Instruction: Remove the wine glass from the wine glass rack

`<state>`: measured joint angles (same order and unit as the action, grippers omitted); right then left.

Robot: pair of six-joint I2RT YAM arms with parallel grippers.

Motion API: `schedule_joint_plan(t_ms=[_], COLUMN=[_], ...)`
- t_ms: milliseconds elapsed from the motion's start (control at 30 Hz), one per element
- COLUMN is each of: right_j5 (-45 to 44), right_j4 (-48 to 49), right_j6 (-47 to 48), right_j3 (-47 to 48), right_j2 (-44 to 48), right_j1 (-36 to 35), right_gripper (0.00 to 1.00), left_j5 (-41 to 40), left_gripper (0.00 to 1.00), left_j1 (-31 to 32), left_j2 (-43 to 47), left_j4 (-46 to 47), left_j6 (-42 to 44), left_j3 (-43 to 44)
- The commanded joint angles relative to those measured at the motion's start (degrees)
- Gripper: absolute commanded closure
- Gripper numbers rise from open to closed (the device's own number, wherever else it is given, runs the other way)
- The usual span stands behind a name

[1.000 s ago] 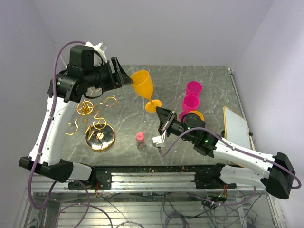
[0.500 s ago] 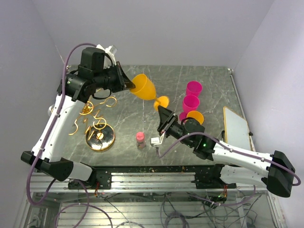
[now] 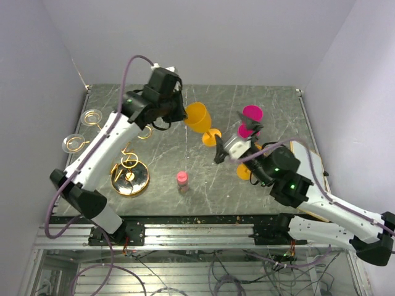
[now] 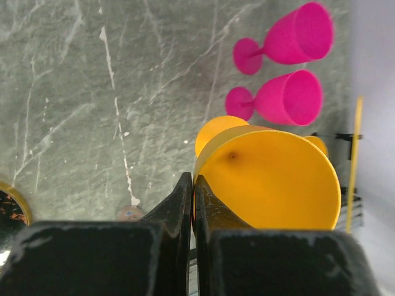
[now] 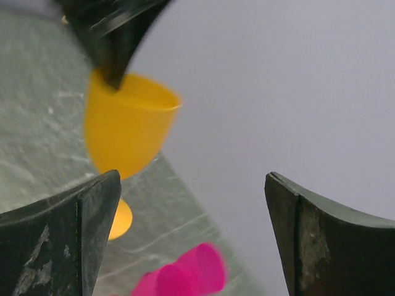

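Observation:
The orange wine glass (image 3: pixel 199 117) hangs tilted over the middle of the table, away from the rack, with its foot (image 3: pixel 212 137) toward the right arm. My left gripper (image 3: pixel 183 115) is shut on its rim; in the left wrist view the fingertips (image 4: pixel 192 182) pinch the edge of the bowl (image 4: pixel 271 179). The gold wine glass rack (image 3: pixel 129 179) stands at the left, its ring-ended arms (image 3: pixel 91 116) spread out. My right gripper (image 3: pixel 234 137) is open beside the foot, holding nothing. The right wrist view has the glass (image 5: pixel 126 129) beyond the left finger (image 5: pixel 92 203).
Two pink wine glasses (image 4: pixel 296 37) (image 4: pixel 287 98) stand at the back right. Another orange glass (image 3: pixel 244 169) sits partly behind the right arm. A small pink-capped bottle (image 3: pixel 182 179) stands near the front middle. Walls close in on three sides.
My left gripper closed on the glass rim and swung right with it. My right gripper let go of the glass foot, opened wide and lifted away.

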<state>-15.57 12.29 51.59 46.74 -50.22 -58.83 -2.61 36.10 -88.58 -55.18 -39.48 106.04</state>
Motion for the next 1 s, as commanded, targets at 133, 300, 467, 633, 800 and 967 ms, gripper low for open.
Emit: schedule_joint_plan(t_ms=[133, 300, 467, 633, 800, 967], right_j5=[-33.76, -37.16, -33.65, -32.24, -31.49, -31.03], right_j4=[-13.17, -17.1, -17.19, -19.47, -20.4, -21.32], right_j6=[-44.49, -52.03, -53.37, -52.86, -53.61, -54.34], right_j3=[17.19, 19.08, 18.55, 20.13, 19.49, 19.58], right_j2=[0.23, 4.39, 8.35, 8.58, 8.85, 8.34], right_j1=[-0.02, -0.03, -0.03, 0.0, 0.0, -0.04], right_gripper=[0.0, 0.0, 0.0, 0.0, 0.0, 0.0], left_j5=[-18.62, -22.73, -25.95, -26.75, -29.43, -28.61], left_gripper=[0.93, 0.93, 0.93, 0.92, 0.84, 0.68], left_j1=[9.68, 13.66, 16.91, 18.57, 19.37, 19.41], left_j2=[-8.12, -13.27, -17.11, -16.93, -17.38, -16.78], left_j4=[-1.37, -1.74, -1.87, 2.25, 1.92, 1.9], left_j6=[-2.54, -4.65, -6.12, -7.58, -8.37, -8.29], left_j3=[1.1, 0.89, 0.79, -4.25, -6.02, -6.9])
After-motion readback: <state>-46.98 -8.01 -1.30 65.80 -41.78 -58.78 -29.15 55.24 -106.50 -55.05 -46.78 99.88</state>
